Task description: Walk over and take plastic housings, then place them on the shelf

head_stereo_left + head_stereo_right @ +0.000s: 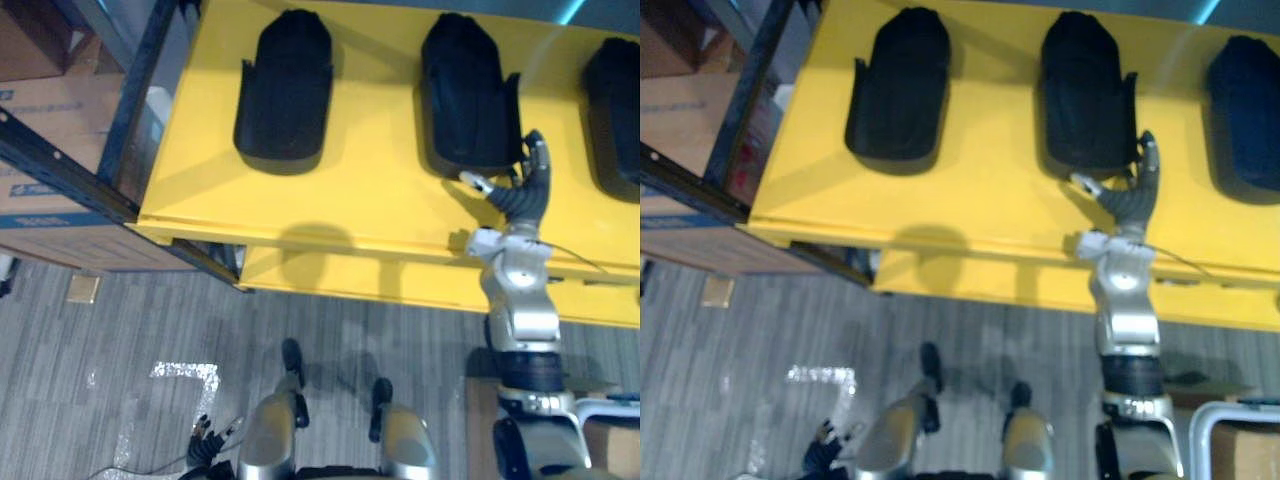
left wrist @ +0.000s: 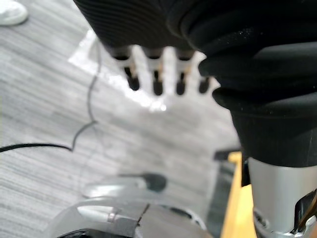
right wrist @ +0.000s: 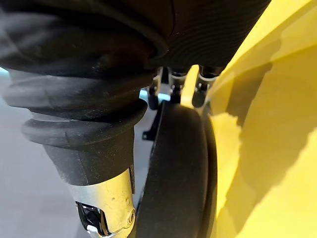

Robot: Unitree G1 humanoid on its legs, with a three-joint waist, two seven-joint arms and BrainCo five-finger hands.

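— Item one, storage?
— Yellow shelf [image 1: 380, 200], holding three black plastic housings in a row, apart: left housing [image 1: 285, 85], middle housing [image 1: 468, 95], right housing [image 1: 615, 110].
— Hands?
— Right hand [image 1: 520, 190]: fingers straight along the middle housing's right side, thumb spread by its near edge, nothing clasped. Left hand [image 2: 157, 82]: fingers relaxed, empty, above the grey floor [image 1: 120, 320].
— Room?
— Cardboard boxes [image 1: 40, 110] beside dark racking, left of the shelf.

Right housing [image 1: 612, 100] gets chopped off by the view's edge, same deal with the shelf [image 1: 380, 200] and the boxes [image 1: 40, 110] on the left. Up close, the right hand [image 1: 520, 190] has its fingertips partly tucked behind the middle housing [image 1: 468, 90] rim, so no clue whether they actually touch it.
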